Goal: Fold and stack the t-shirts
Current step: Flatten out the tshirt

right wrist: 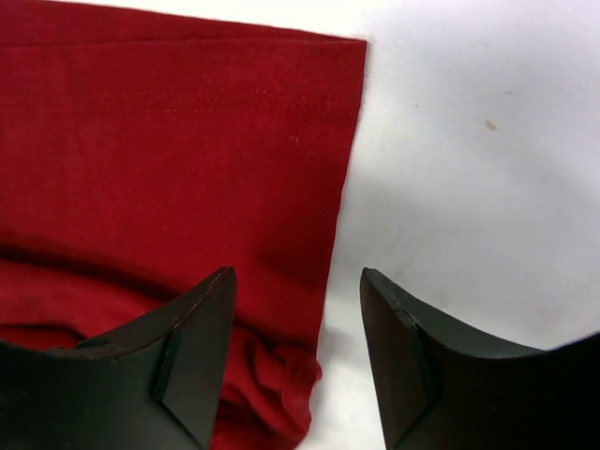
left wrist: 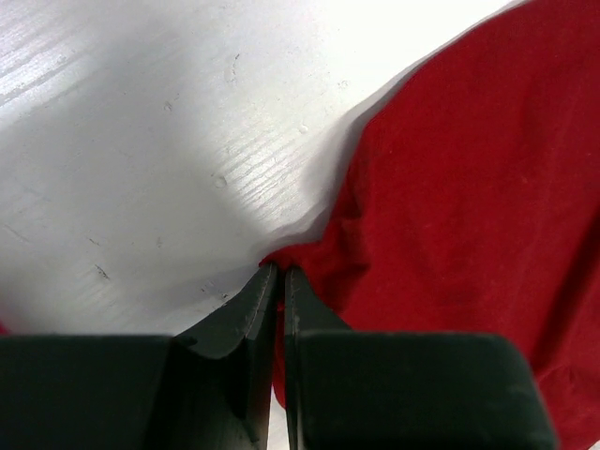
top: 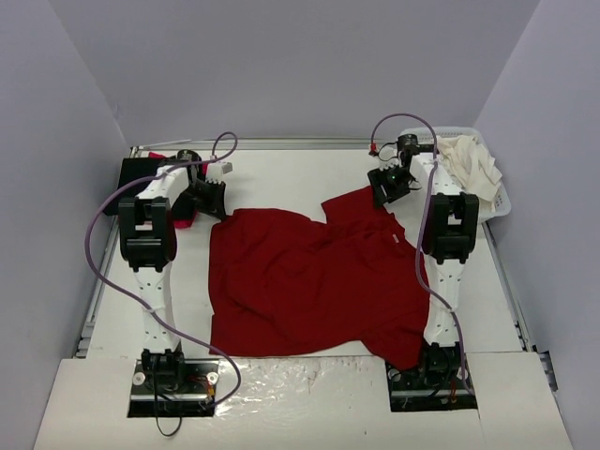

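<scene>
A dark red t-shirt (top: 309,281) lies spread and rumpled across the middle of the table. My left gripper (top: 211,202) is at its far left corner. In the left wrist view this gripper (left wrist: 279,272) is shut, with a pinch of the red cloth (left wrist: 469,187) between its tips. My right gripper (top: 389,186) hangs over the far right sleeve. Seen from the right wrist, it (right wrist: 298,281) stands open, its left finger over the sleeve (right wrist: 169,150) and its right finger over bare table beside the hemmed edge.
A white lattice basket (top: 500,202) at the back right holds a cream-white t-shirt (top: 469,159). Black cloth (top: 136,173) and a bit of bright red cloth (top: 183,223) lie at the back left beside the left arm. Grey walls enclose the table.
</scene>
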Action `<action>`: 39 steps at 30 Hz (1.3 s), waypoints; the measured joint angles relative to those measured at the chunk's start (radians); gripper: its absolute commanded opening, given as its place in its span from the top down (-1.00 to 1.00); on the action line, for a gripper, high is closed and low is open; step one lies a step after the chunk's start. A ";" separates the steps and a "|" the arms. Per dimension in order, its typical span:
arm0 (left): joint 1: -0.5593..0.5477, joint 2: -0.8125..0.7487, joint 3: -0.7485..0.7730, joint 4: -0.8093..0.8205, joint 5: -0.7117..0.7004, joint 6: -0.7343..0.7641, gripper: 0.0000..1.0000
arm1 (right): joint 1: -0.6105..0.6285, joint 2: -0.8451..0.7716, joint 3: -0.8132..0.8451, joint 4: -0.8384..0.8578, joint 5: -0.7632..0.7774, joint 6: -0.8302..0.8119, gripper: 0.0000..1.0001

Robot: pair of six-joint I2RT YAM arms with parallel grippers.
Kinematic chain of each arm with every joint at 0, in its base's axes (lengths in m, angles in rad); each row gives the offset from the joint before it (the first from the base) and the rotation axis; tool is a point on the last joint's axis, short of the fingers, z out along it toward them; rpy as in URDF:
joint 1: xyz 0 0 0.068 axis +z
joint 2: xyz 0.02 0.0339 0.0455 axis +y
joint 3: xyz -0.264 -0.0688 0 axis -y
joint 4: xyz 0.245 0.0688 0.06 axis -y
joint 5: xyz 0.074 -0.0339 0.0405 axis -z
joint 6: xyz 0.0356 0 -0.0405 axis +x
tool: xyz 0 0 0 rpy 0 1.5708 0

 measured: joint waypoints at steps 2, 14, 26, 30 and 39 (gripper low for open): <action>0.002 -0.003 -0.009 0.009 0.005 -0.002 0.95 | -0.001 0.035 0.018 -0.006 -0.007 0.000 -0.01; 0.001 -0.025 -0.047 0.026 0.013 -0.002 0.95 | -0.005 0.121 0.150 -0.019 -0.035 0.000 0.14; 0.001 -0.028 -0.058 0.028 0.034 -0.002 0.95 | 0.022 0.127 0.151 -0.016 -0.054 -0.023 0.42; 0.001 -0.029 -0.061 0.029 0.037 -0.002 0.95 | 0.041 0.128 0.151 -0.016 -0.056 -0.034 0.61; 0.001 -0.033 -0.071 0.033 0.043 0.000 0.95 | 0.057 0.132 0.152 -0.015 -0.045 -0.033 1.00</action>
